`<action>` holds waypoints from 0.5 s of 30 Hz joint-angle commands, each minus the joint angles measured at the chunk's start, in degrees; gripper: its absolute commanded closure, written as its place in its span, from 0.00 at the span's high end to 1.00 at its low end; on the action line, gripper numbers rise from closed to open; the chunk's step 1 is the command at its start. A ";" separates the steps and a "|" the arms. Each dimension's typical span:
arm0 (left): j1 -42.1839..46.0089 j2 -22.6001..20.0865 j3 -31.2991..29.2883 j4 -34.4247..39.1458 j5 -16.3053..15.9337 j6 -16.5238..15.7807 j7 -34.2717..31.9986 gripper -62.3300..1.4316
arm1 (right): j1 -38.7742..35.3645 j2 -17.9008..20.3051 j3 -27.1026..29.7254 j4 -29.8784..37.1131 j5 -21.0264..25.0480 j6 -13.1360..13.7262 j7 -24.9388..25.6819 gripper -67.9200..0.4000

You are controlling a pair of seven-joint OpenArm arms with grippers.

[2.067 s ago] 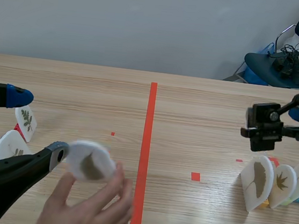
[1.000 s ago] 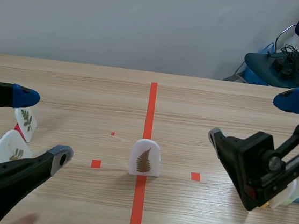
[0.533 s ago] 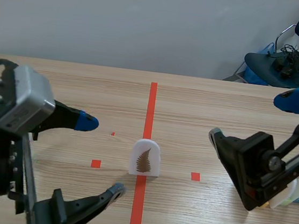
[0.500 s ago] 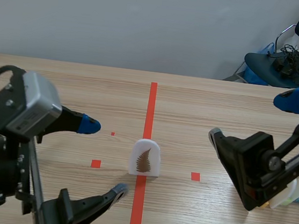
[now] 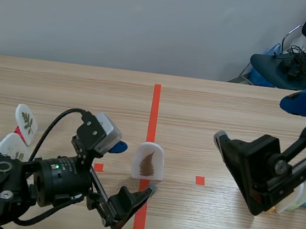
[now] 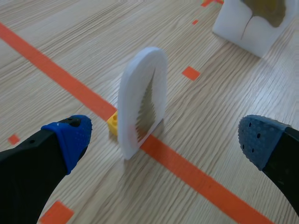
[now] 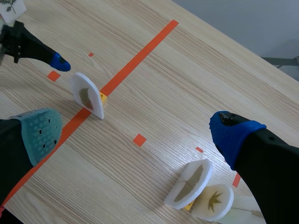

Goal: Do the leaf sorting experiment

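One central card, three left cards, three right cards.

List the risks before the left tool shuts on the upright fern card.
The fern card stands on only a small yellow base, so it may topple if nudged. It sits nearer one finger of the open left tool than the other; that finger could touch first and push it over.
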 commanded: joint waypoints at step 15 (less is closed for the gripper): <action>-6.54 7.32 3.76 -9.62 2.86 5.55 -5.03 0.49 | 0.66 -0.02 0.42 -0.11 0.22 -0.24 0.42 1.00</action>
